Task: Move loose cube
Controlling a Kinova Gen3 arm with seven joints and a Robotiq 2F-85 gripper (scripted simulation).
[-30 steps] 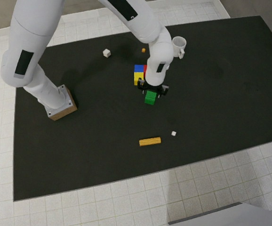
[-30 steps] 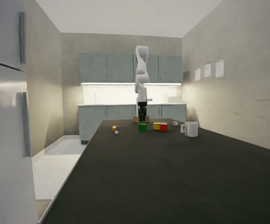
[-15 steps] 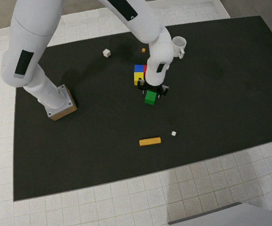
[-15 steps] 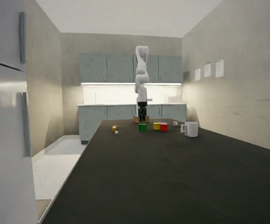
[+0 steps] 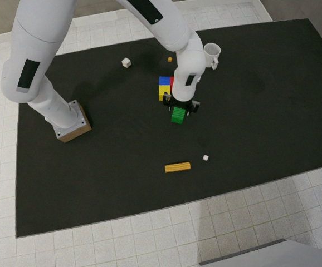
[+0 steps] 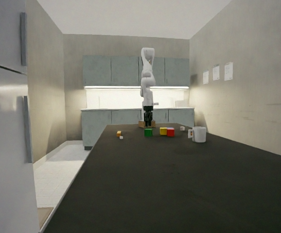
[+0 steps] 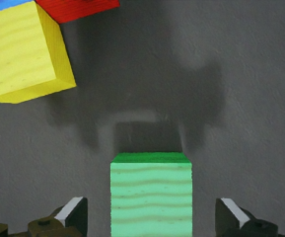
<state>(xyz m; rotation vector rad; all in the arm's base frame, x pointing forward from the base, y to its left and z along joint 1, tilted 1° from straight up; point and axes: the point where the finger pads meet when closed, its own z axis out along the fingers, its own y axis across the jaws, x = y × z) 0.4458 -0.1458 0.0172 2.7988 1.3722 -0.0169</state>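
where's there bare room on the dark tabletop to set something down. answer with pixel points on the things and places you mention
Between the robot's wooden base block [image 5: 76, 134] and the long orange wooden block [image 5: 177, 167] [image 6: 118, 133] looks bare. Crowded: around the green wooden cube [image 5: 178, 115] [image 6: 148, 132] [image 7: 151, 197], under the black gripper [image 5: 179, 111] [image 6: 148, 124] [image 7: 151, 215].

A kitchen, with wall cabinets [image 6: 124, 71] above a lit counter [image 6: 135, 108].
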